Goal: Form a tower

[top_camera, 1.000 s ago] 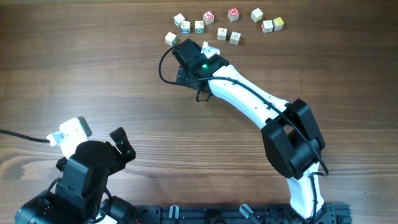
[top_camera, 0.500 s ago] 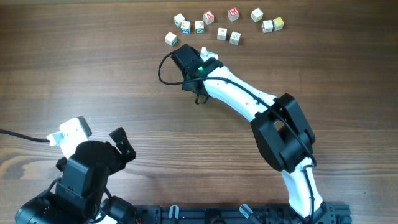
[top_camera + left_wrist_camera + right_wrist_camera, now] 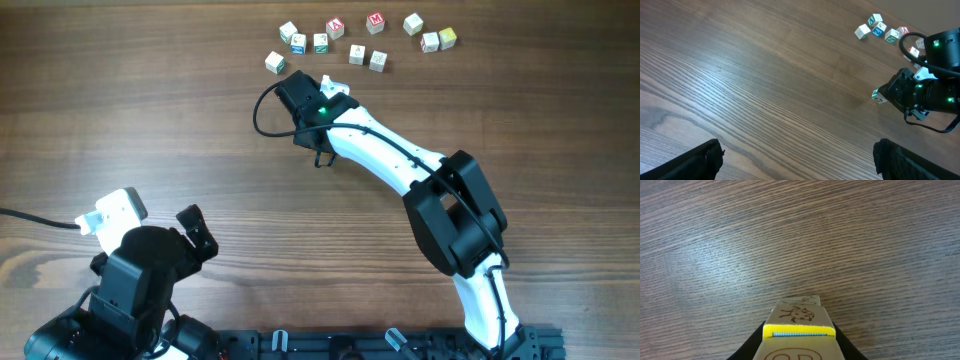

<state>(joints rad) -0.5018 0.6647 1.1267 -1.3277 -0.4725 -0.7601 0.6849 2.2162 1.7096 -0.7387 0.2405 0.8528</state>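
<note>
One pale cube (image 3: 798,314), yellow edge, brown drawing, in right tool (image 3: 799,339)

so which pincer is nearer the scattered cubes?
Right. The right pincer, shut on a cube, is beside the scattered cubes; the left pincer, open, is far away from them.

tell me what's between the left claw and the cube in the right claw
only bare wooden table lies from the left claw to the letter cube, shown in the left wrist view

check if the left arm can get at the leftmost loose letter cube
Probably, though far: the open left tool has bare table up to that loose letter cube; the right tool, close beside it, could crowd it.
</note>
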